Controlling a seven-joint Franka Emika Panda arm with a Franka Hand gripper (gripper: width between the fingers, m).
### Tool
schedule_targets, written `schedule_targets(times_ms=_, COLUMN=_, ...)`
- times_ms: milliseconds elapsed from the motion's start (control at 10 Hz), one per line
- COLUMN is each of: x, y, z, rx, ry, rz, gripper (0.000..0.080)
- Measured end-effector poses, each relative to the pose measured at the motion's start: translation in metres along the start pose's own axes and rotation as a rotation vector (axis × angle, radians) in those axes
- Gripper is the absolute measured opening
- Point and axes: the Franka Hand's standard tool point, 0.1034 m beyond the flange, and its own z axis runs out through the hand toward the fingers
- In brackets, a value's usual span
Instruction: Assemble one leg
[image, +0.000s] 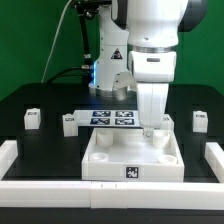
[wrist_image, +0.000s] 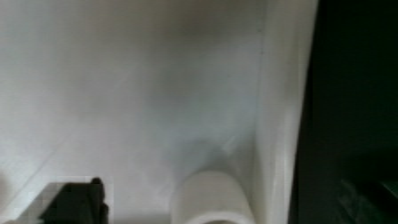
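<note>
My gripper hangs straight down over the far right corner of the large white tray-like part. In the wrist view one dark finger shows, with a gap between it and a rounded white piece that lies between the jaws. The jaws look open and nothing is pinched. That piece is a corner socket of the tray-like part, not a loose leg. Four legs lie loose on the black table: one far to the exterior view's left, one nearer the marker board, one just behind the tray-like part's far right corner and one on the right.
The marker board lies behind the tray-like part. White rails border the table at the left, right and front. The arm's base and cables stand at the back. The wrist view is blurred, with white surface close below.
</note>
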Motion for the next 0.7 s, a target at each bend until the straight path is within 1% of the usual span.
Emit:
schedule_targets(times_ms=100, x=-0.004, y=-0.007, z=0.007, rx=0.011, ry=0.002, rz=0.006, gripper=0.065)
schedule_targets(times_ms=200, x=-0.006, y=-0.009, z=0.013, rx=0.018, ry=0.003, rz=0.012, gripper=0.065)
schedule_targets(times_ms=300, x=-0.005, y=-0.008, z=0.018, rx=0.018, ry=0.006, rz=0.012, gripper=0.065)
schedule_targets(times_ms=400, x=-0.005, y=-0.01, z=0.023, rx=0.026, ry=0.007, rz=0.013, gripper=0.065)
schedule_targets(times_ms=500, x=-0.004, y=-0.01, z=0.026, rx=0.029, ry=0.008, rz=0.013, gripper=0.065)
schedule_targets(times_ms=600, x=-0.004, y=-0.006, z=0.023, rx=0.022, ry=0.009, rz=0.014, gripper=0.065)
schedule_targets(times_ms=700, x=-0.004, y=-0.004, z=0.022, rx=0.019, ry=0.009, rz=0.016, gripper=0.0613)
